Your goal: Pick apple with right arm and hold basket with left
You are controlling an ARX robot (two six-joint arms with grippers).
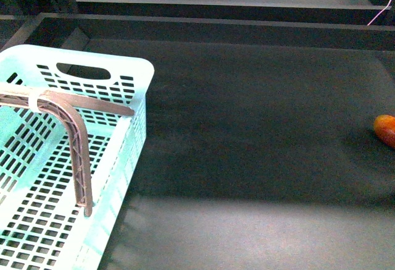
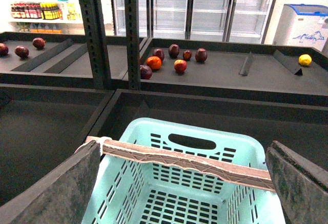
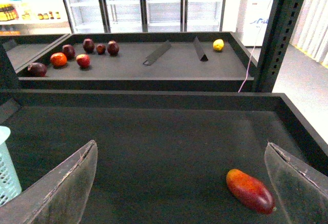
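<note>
Both hands gape open and empty: the left hand [image 2: 183, 155] over the basket [image 1: 133, 72], above its handle [image 2: 205, 165], the right hand [image 3: 179, 155] off to the basket's right. The apple [image 2: 180, 66] lies on the dark tray floor to the right of the basket; bottle labels [image 2: 38, 11] are unreadable.

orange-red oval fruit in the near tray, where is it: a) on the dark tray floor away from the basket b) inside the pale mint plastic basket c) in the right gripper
a: the orange-red oval fruit lies on the dark tray floor, far across from the pale mint slotted basket.

No legible text or labels
</note>
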